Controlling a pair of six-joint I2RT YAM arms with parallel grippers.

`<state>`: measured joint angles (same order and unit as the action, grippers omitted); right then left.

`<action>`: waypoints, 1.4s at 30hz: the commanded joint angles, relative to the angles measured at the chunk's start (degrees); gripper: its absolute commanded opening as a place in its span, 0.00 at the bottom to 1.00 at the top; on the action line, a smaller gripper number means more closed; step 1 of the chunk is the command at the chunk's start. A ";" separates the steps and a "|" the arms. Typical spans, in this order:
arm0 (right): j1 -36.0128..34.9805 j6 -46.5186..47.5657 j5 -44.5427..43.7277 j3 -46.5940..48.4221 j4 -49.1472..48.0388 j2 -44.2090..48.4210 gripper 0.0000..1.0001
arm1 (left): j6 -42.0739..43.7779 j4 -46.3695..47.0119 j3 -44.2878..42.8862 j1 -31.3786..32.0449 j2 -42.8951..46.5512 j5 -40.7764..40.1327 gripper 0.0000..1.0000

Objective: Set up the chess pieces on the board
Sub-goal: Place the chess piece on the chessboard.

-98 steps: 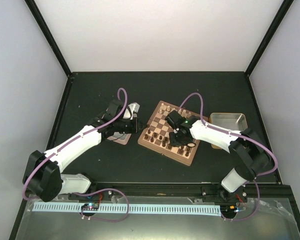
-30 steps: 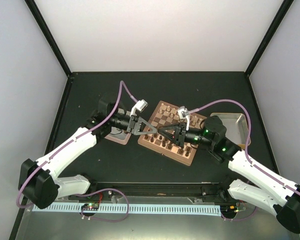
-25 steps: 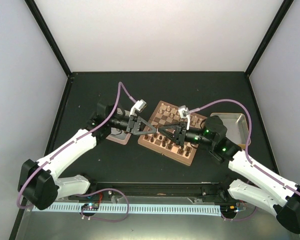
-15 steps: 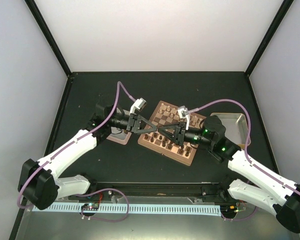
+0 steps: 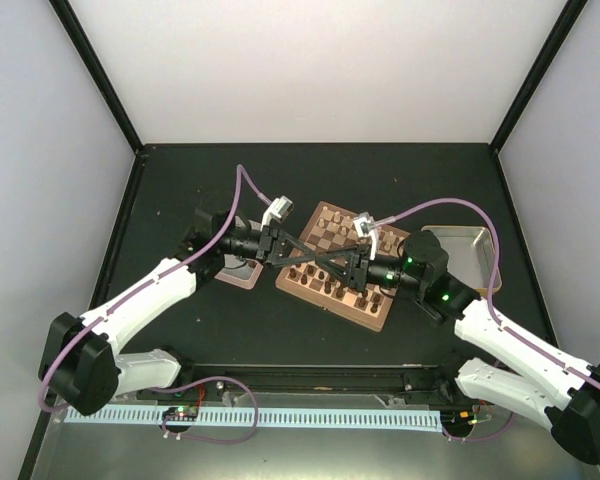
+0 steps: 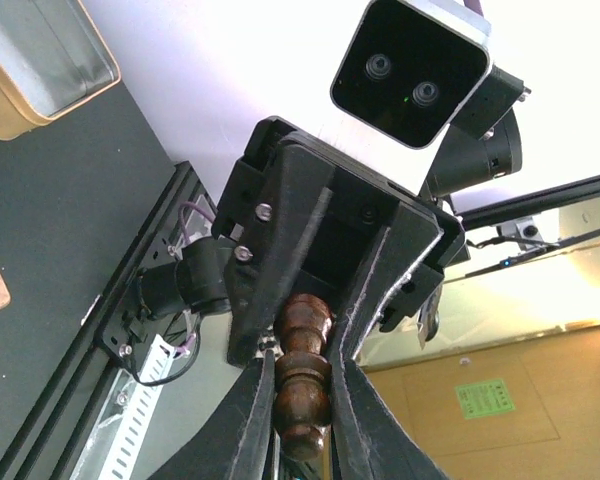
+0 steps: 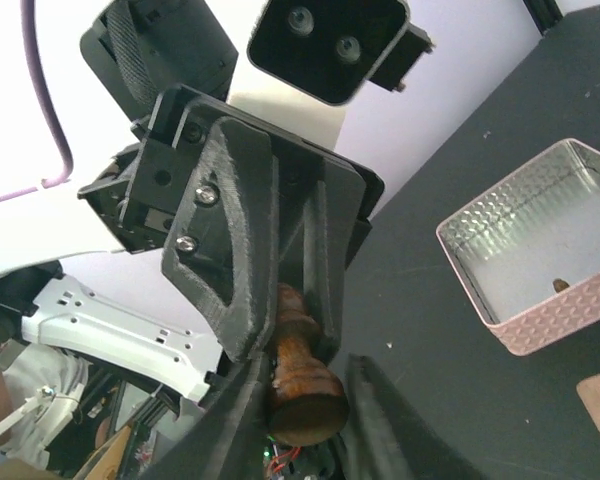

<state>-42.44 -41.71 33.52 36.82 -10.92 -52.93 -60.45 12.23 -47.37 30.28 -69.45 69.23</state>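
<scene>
Above the board my two grippers meet tip to tip. One dark brown chess piece lies level between them. My left gripper is shut on its rounded end, both fingers pressed against it. My right gripper is opening around the wide base of the same chess piece. Seen from above, the left gripper and the right gripper overlap and hide the piece. More dark chess pieces stand in rows on the board's near side.
A pink tray lies left of the board, partly under my left arm. In the right wrist view that tray has one small piece inside. A metal tray sits to the right of the board. White walls frame the table.
My left gripper has shut on the chess piece that my right gripper held out. Both arms have stayed almost still above the board.
</scene>
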 commanded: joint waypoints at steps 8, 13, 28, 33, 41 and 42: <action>-0.11 3.66 -22.02 2.22 15.58 9.95 0.65 | 21.73 -27.61 -7.56 -0.36 -1.25 -13.21 0.07; -0.15 0.94 -44.07 6.52 30.98 13.24 0.68 | 31.54 -40.78 -11.56 2.57 -3.45 -28.95 0.05; -0.08 -15.67 -73.49 9.52 58.83 13.98 0.68 | 35.88 -60.50 -28.04 26.75 -20.97 -70.57 0.04; -0.09 -17.62 -75.86 8.94 61.14 15.07 0.69 | 36.36 -64.66 -33.13 30.61 -26.27 -74.19 0.04; -0.10 -19.36 -77.80 7.74 63.50 17.81 0.69 | 36.92 -69.35 -39.60 33.42 -33.94 -76.08 0.04; -0.10 -19.49 -77.80 7.54 63.60 18.23 0.69 | 36.84 -70.04 -40.20 33.51 -34.29 -76.54 0.04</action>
<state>-42.44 -58.94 -40.32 44.99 50.87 -36.14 -24.21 -52.84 -83.50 62.98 -101.82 -3.90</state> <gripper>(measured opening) 0.690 0.132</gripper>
